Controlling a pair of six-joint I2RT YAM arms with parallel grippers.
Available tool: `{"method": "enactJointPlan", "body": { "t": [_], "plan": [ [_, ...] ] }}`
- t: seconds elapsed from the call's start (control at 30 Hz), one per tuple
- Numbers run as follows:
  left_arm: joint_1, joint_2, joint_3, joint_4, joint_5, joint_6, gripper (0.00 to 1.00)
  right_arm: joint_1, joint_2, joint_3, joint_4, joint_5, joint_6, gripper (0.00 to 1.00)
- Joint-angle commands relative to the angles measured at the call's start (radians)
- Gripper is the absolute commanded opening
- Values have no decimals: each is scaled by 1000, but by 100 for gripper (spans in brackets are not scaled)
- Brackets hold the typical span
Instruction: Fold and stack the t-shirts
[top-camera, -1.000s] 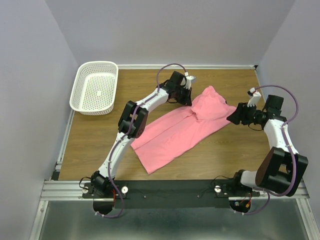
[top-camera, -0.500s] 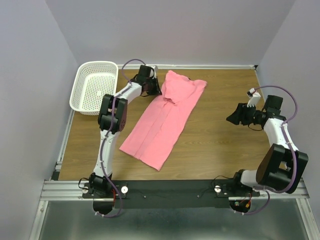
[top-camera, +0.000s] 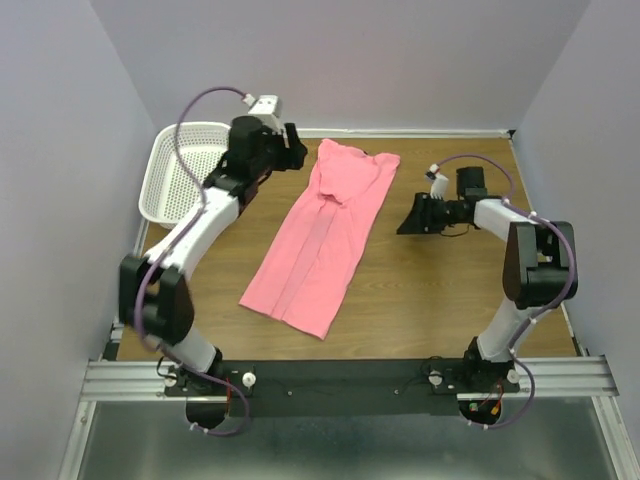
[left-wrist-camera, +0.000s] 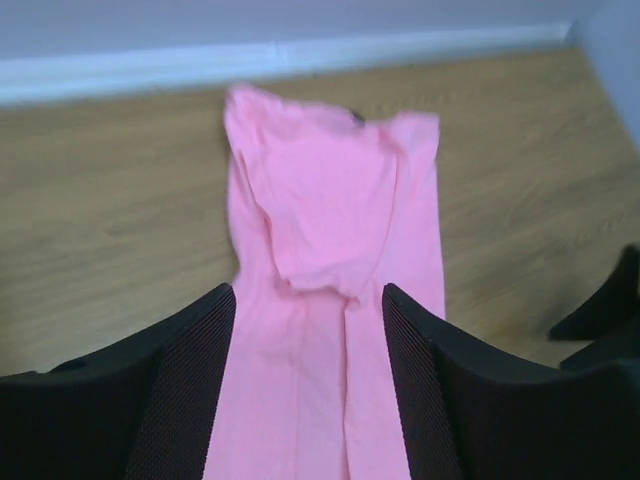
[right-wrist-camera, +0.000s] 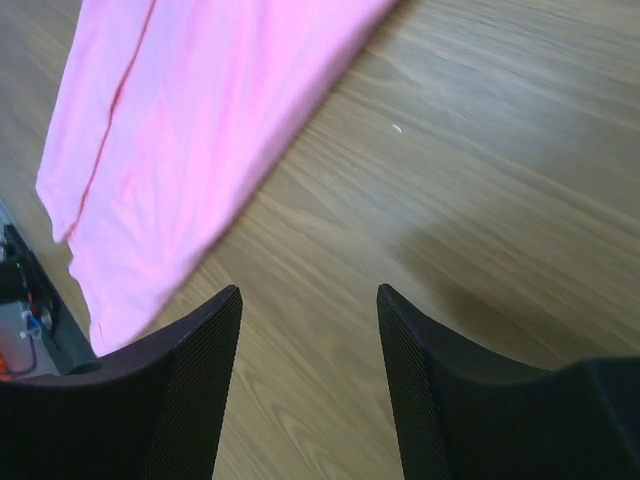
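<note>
The salmon-pink t-shirt lies flat in the middle of the table as a long narrow strip. Its long axis slants from near-left to far-right, and a doubled-over flap sits at the far end. The tabletop is brown wood-grain laminate, closed in by plain pale walls, with a white perforated plastic basket at the far-left corner. The fabric is thin and soft, with a lengthwise crease. The left gripper is spread wide and raised to the left of the shirt's far end, holding nothing. The right gripper is also spread, over bare wood just right of the shirt.
</note>
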Motion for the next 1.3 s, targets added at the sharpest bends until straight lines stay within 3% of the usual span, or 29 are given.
{"method": "enactJointPlan", "body": {
  "t": [0.0, 0.17, 0.3, 0.47, 0.53, 0.57, 0.67, 0.77, 0.87, 1.0, 1.17, 1.27],
  "plan": [
    [20, -401, -272, 189, -196, 69, 75, 115, 49, 6, 199, 172, 287, 64],
    [71, -885, -598, 159, -186, 47, 84, 182, 148, 37, 370, 358, 540, 63],
    [75, -1146, -714, 50, -178, 30, 84, 215, 271, 118, 378, 367, 641, 62],
    [75, -1333, -767, -74, -167, -37, 84, 260, 334, 137, 388, 384, 700, 58],
    [75, -1388, -790, -106, -157, -57, 84, 263, 346, 135, 387, 395, 711, 49],
    [77, -1411, -800, -116, -146, -71, 84, 263, 349, 134, 387, 419, 709, 38],
    [75, -1428, -802, -125, -143, -86, 83, 255, 339, 115, 382, 468, 712, 21],
    [75, -1419, -793, -128, -141, -82, 83, 239, 310, 89, 379, 482, 708, 7],
    [75, -1399, -799, -120, -113, -80, 83, 196, 285, 81, 365, 469, 682, 1],
    [75, -1382, -799, -114, -80, -86, 83, 82, 282, 103, 266, 432, 596, 1],
    [77, -1345, -820, -84, -3, -154, 83, -30, 329, 208, 113, 424, 334, 2],
    [75, -1309, -854, -41, 81, -201, 82, -93, 374, 339, -49, 377, 109, 30]
  ]
}}
